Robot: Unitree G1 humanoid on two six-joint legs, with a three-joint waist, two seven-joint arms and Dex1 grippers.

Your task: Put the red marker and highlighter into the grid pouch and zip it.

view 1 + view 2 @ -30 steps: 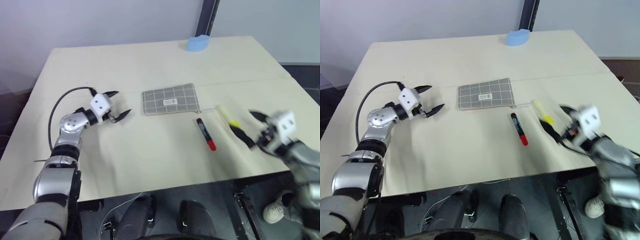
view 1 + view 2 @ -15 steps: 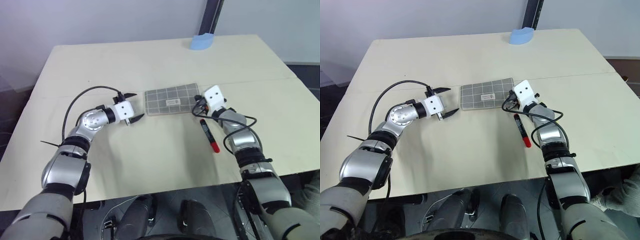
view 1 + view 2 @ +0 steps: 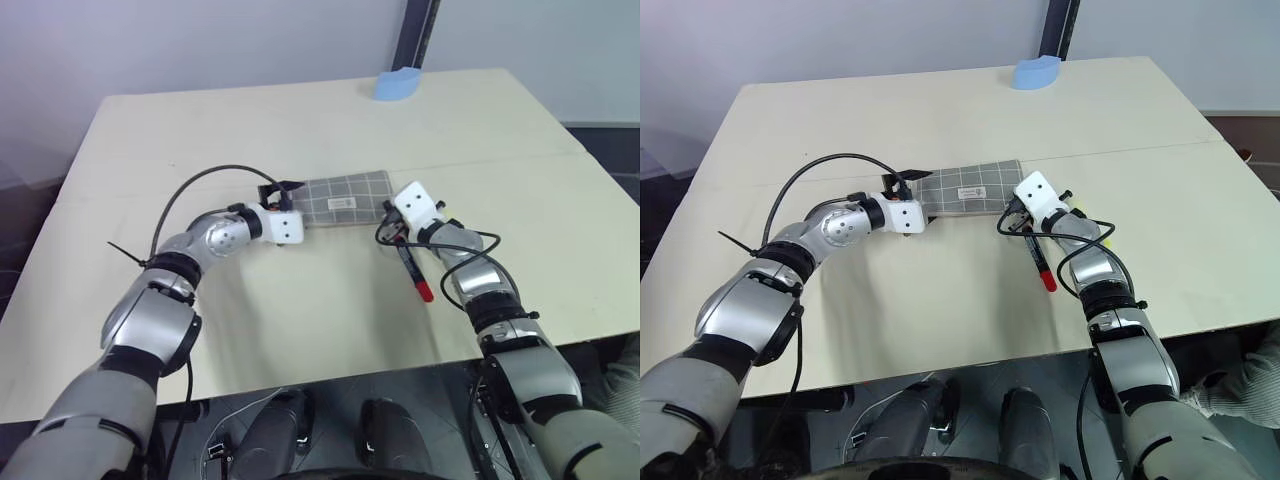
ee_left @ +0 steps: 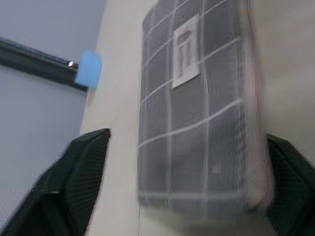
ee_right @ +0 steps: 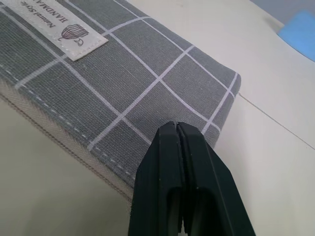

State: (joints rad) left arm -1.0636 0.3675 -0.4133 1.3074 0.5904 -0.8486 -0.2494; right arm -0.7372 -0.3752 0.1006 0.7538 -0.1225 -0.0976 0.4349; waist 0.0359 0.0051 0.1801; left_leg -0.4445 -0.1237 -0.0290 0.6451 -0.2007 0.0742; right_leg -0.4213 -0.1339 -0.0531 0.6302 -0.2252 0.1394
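the pouch (image 3: 973, 188) looks soft and light, likely to slide unless pinned at its end. the left pincer (image 4: 187, 196) gapes around that end, gripping nothing. the right pincer (image 5: 177, 147) is fully closed at the zip corner; whether it pinches the pull, i cannot tell.

Your robot's two arms are built of rounded silver-grey metal segments with dark joints between them, ending in matte grey sleeves near the shoulders. Each wrist carries a small white box-shaped housing with tiny dark dots on its faces. A black cable loops in a wide arc over the left forearm, and thinner black cables coil around the right wrist. The left hand (image 4: 182, 196) has two black fingers (image 4: 74, 191) with a fine textured, mesh-like surface and a wedge shape. The right hand (image 5: 178, 147) has smooth black fingers (image 5: 162, 182) that taper to a blunt point.
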